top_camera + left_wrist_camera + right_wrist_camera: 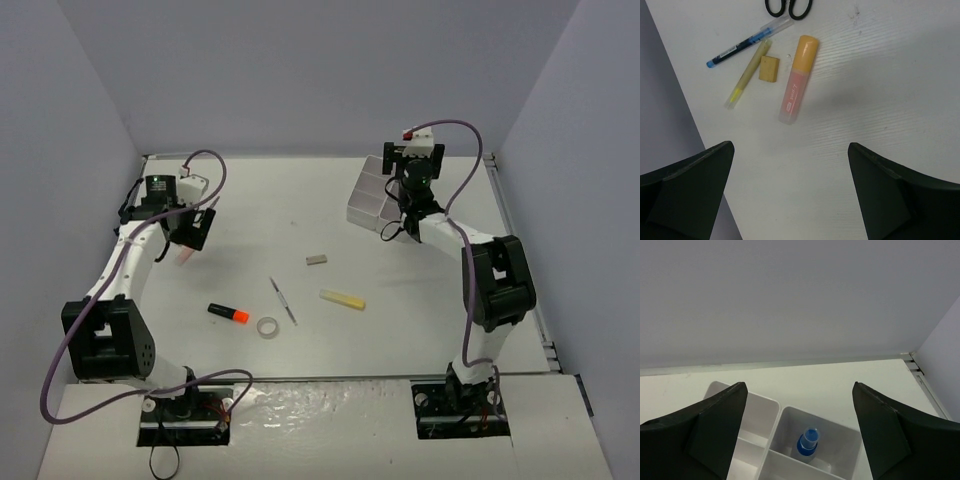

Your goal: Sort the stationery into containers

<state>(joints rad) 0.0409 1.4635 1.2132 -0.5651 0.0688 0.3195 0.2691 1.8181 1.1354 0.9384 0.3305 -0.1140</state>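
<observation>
- The right gripper (798, 390) hangs over the white tray (835, 445) at the far right, its jaws spread wide and holding nothing.
- The blue-capped bottle (808, 441) sits in one compartment just below it, so that drop looks finished.
- The left gripper (790, 146) is likewise open and empty, at the left above a pink marker (797, 80).
- The next move probably calls for a reach with the left gripper, for one of the items near the scissors, all loose on the table.

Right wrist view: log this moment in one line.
right end effector: open, above tray | blue-capped bottle: in tray compartment, not gripped
</observation>
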